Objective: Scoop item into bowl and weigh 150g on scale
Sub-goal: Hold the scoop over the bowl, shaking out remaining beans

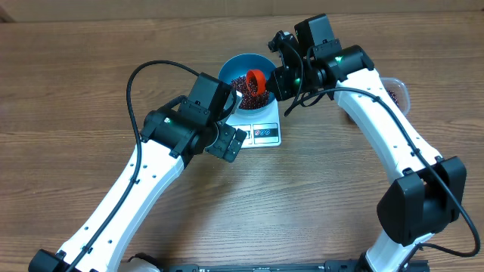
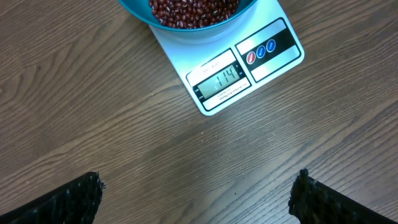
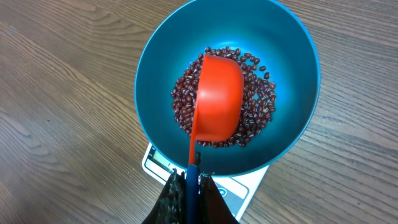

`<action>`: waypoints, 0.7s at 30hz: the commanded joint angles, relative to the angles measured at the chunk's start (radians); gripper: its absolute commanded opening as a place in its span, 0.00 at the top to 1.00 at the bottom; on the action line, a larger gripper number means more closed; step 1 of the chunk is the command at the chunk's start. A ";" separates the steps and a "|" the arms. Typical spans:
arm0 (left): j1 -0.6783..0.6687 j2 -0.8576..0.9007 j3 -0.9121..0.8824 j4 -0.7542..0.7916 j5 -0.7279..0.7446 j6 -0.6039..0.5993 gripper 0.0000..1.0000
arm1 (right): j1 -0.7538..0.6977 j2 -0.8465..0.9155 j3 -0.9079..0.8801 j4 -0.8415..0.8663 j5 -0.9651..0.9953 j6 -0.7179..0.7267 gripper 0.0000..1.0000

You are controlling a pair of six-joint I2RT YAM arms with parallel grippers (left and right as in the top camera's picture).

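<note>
114 is what the display point(image 2: 219, 79) looks to read from the left wrist view, so by my read you're short of target and need at least one more partial scoop. Your right gripper point(image 3: 189, 186) is clamped tight on the thin handle of the red scoop point(image 3: 219, 93), which sits over the middle of the bowl point(image 3: 298, 74), tipped on its side, mouth facing sideways. That's a dump pose, centred so nothing spills over the rim. The beans point(image 3: 261, 93) lie in a loose heap in the bowl bottom, around and under the scoop; I can't tell whether any are left inside it. The bowl sits on the scale point(image 2: 242, 65), overhanging the far end and leaving the readout edge clear. Your left gripper point(image 2: 196, 186) hangs over bare table point(image 2: 93, 112) just beside the scale, jaws spread wide, holding nothing; probably parked there so its camera can see the readout. The clear tub point(image 1: 398, 92) is well off to the right, mostly hidden behind the right arm. Go light on the next load: overshooting looks easy from here.
</note>
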State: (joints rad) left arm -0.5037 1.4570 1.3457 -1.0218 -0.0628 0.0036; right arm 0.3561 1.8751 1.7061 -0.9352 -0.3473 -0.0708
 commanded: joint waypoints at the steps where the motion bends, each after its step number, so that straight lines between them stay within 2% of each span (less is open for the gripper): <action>1: 0.000 -0.012 -0.004 0.001 0.011 0.016 0.00 | 0.002 -0.001 0.031 0.007 0.014 0.016 0.97; 5: 0.000 -0.012 -0.004 0.001 0.011 0.016 0.00 | 0.002 -0.001 0.031 0.016 0.010 0.045 0.96; 6: 0.000 -0.012 -0.004 0.001 0.011 0.016 0.01 | 0.002 -0.001 0.031 0.013 -0.005 0.021 0.96; 8: 0.000 -0.012 -0.004 0.001 0.011 0.016 0.00 | 0.014 -0.001 0.031 -0.014 -0.058 -0.127 0.96; 9: 0.000 -0.012 -0.004 0.001 0.011 0.016 0.00 | 0.020 -0.001 0.031 -0.017 -0.038 -0.140 0.96; 10: 0.000 -0.012 -0.004 0.001 0.011 0.016 0.00 | 0.025 -0.001 0.031 -0.011 0.014 -0.114 0.96; 12: 0.000 -0.012 -0.004 0.001 0.011 0.016 0.00 | 0.025 -0.001 0.031 0.016 0.136 0.026 0.96; 14: 0.000 -0.012 -0.004 0.001 0.011 0.016 0.00 | 0.022 -0.001 0.031 0.030 0.170 0.094 0.96; 15: 0.000 -0.012 -0.004 0.001 0.011 0.016 0.00 | 0.021 -0.001 0.031 0.030 0.142 0.079 0.97; 18: 0.000 -0.012 -0.004 0.001 0.011 0.016 0.00 | 0.030 -0.001 0.031 -0.004 0.012 -0.133 0.96; 21: 0.000 -0.012 -0.004 0.001 0.011 0.016 0.00 | 0.035 -0.001 0.031 0.004 0.073 -0.071 0.97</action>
State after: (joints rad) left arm -0.5037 1.4570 1.3457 -1.0222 -0.0628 0.0036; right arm 0.3824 1.8751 1.7069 -0.9421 -0.2848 -0.1299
